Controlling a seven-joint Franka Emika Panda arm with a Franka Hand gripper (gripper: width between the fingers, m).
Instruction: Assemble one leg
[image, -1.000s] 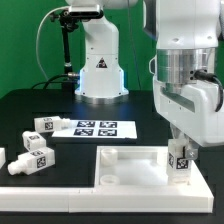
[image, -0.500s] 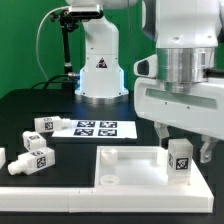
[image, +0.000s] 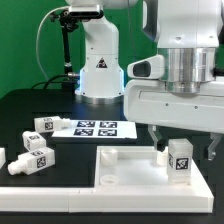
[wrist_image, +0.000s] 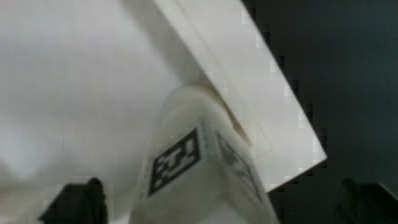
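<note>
One chunky white leg (image: 180, 159) w/ tag

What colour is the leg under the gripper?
White, with a black-and-white tag; leg shows best in the exterior view.

1. A black table (image: 30, 100) fills the lower part of the exterior view.
2. A green backdrop (image: 20, 40) stands behind the table.
3. A blue glow (image: 72, 80) is visible low against the backdrop.
</note>
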